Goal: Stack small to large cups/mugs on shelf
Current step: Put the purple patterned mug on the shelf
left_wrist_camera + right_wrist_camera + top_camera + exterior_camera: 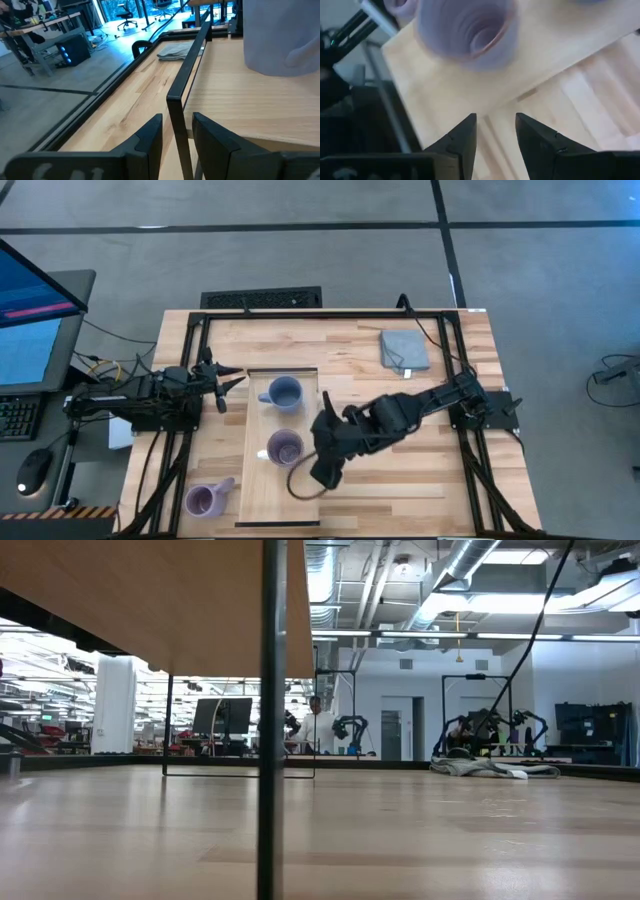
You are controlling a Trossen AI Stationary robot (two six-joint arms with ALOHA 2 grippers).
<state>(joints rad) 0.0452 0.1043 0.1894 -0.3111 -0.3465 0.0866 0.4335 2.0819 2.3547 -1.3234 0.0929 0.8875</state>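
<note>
The shelf (300, 505) is a pale raised board; the low view shows its underside (150, 600) and a thin dark leg (270, 740). A blue-grey mug (283, 393) and a purple mug (285, 448) stand upright on it. A second purple mug (205, 500) lies on the table to the shelf's left. My right gripper (320, 467) is open and empty at the shelf's right edge, facing the purple mug (467, 30). My left gripper (230, 383) is open at the shelf's far left corner, its fingers on either side of a thin dark rail (180, 100).
A grey folded cloth (403, 350) lies at the table's far right; it also shows in the left wrist view (177, 49). A dark frame (330, 313) runs around the tabletop. A cable loop (300, 488) hangs by my right gripper. A monitor and keyboard stand off the table's left.
</note>
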